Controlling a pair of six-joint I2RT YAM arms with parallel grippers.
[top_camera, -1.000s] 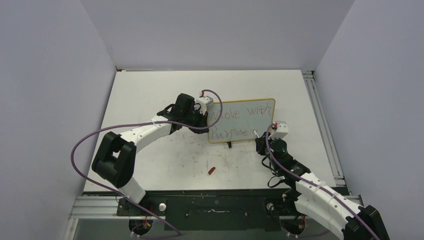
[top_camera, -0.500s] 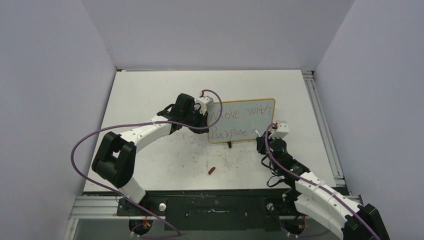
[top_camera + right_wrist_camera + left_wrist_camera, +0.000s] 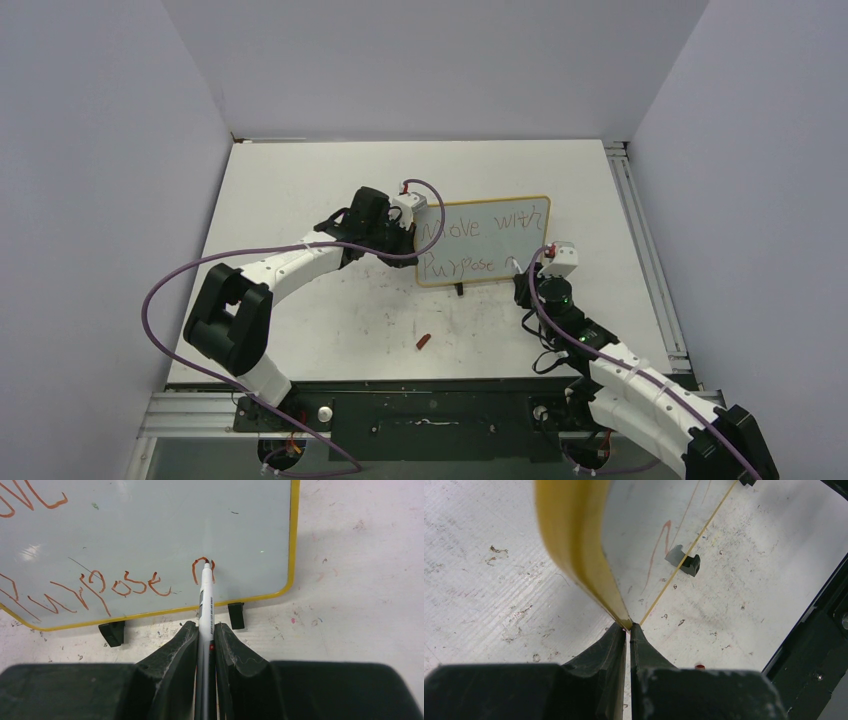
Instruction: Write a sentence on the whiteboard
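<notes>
One tabletop (image 3: 320, 190); one whiteboard (image 3: 480, 243) on two black feet (image 3: 112, 632); one sentence (image 3: 125, 586), in two lines; one marker (image 3: 205, 602); one small red object (image 3: 423, 342) at 6 o'clock of the whiteboard; two pincers: left pincer (image 3: 628, 628), right pincer (image 3: 205, 626).

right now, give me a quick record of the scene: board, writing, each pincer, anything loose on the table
whiteboard: standing on two black feet, yellow frame
sentence: "Move with" above "Purpose", an unfinished curved stroke after it
left pincer: shut on the whiteboard's frame corner
right pincer: shut on a marker, tip at the curved stroke
table: small red piece lying near the front, apart from the whiteboard
</notes>
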